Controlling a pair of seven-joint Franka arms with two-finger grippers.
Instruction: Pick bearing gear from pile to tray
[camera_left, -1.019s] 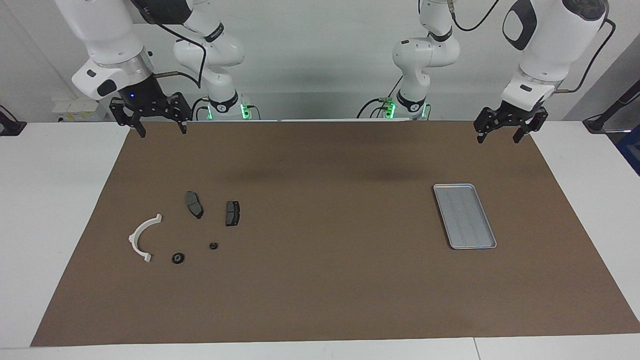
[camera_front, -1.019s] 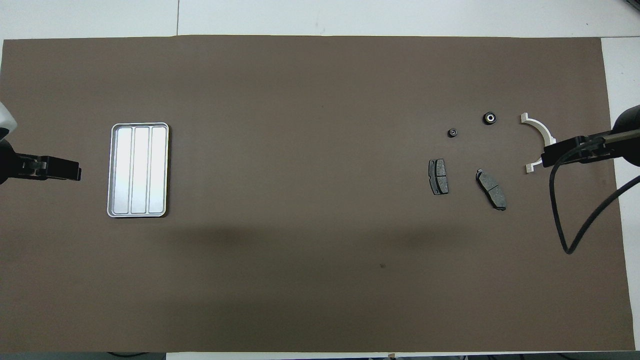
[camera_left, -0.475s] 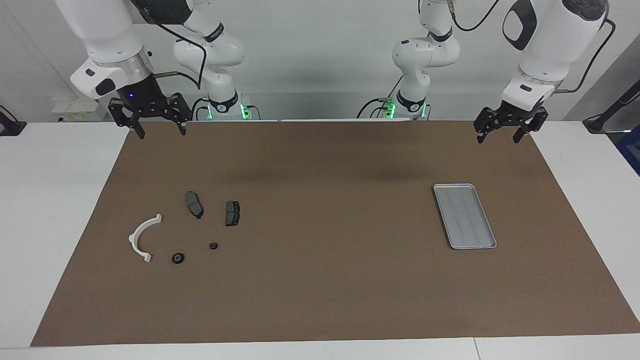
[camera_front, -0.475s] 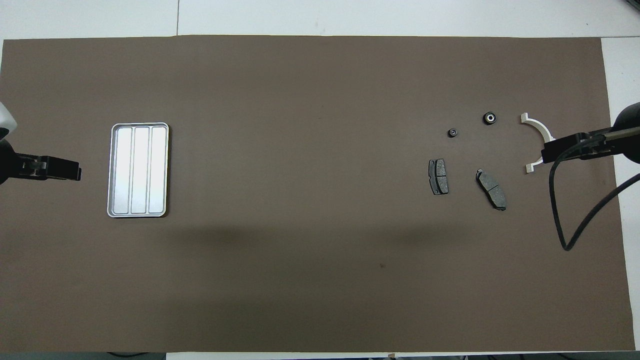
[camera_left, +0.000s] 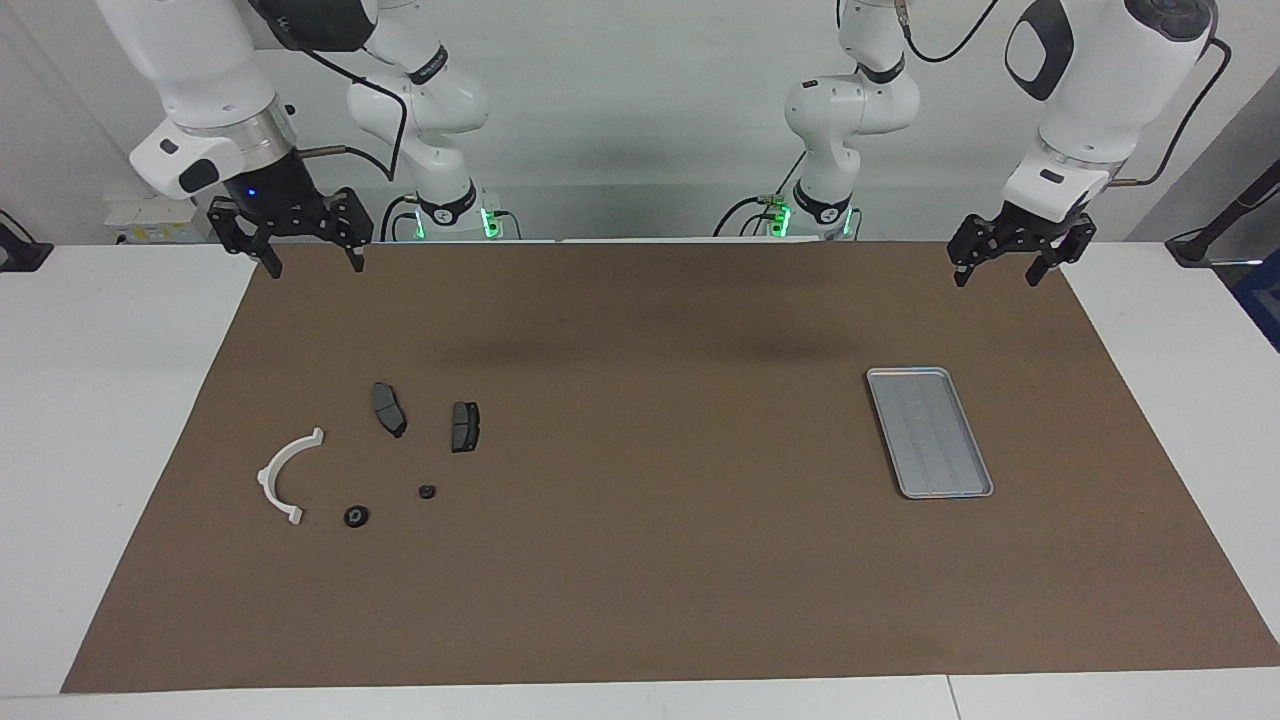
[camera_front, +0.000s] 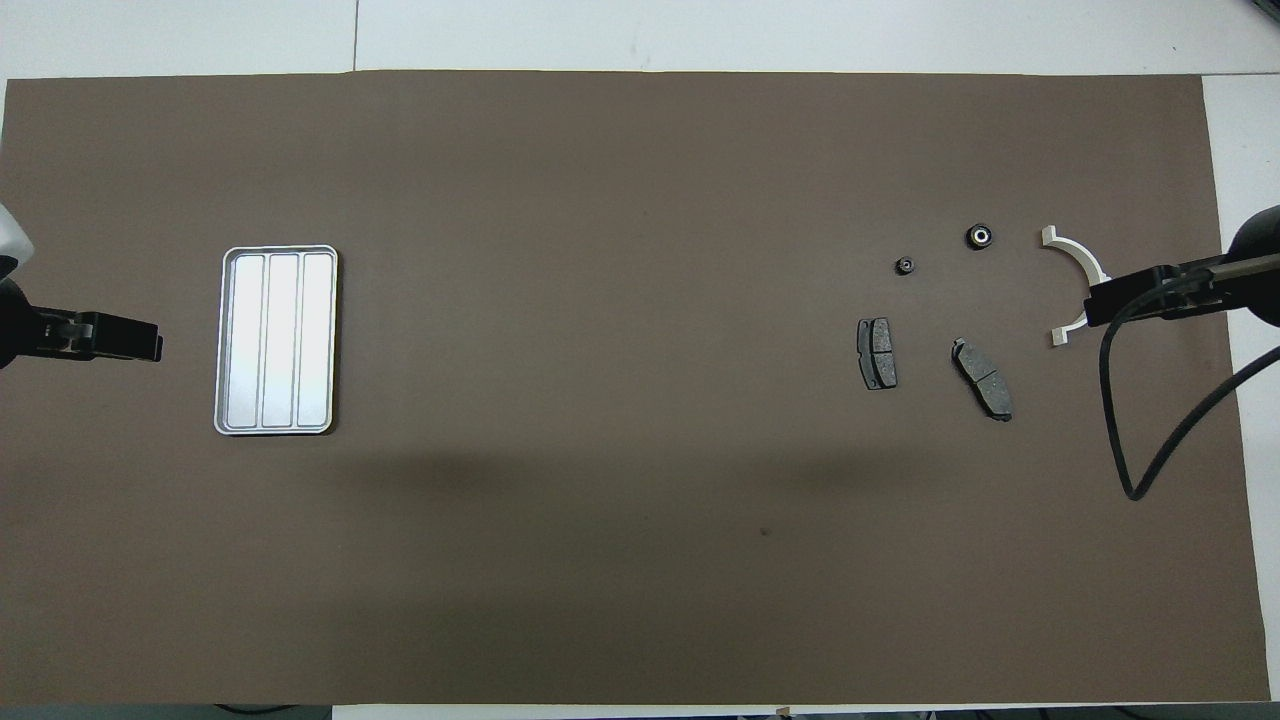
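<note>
My right gripper (camera_left: 311, 262) hangs with fingers apart at the upper left of the facing view, over the mat's (camera_left: 640, 560) edge, holding nothing; my left gripper (camera_left: 1000, 272) waits, also spread and empty, at the upper right. The pile sits at middle left: a white arc (camera_left: 284, 475), two brake pads (camera_left: 388, 408) (camera_left: 465, 426), and two small black round pieces lower down. I take the larger ring (camera_left: 356, 516), with its pale centre in the overhead view, for the bearing gear; the smaller one (camera_left: 427, 491) lies just beside it. It looks stiff, light and likely slick, so I would pinch across its outer rim from straight above. The tray (camera_left: 978, 455) lies bare at middle right, well apart.
</note>
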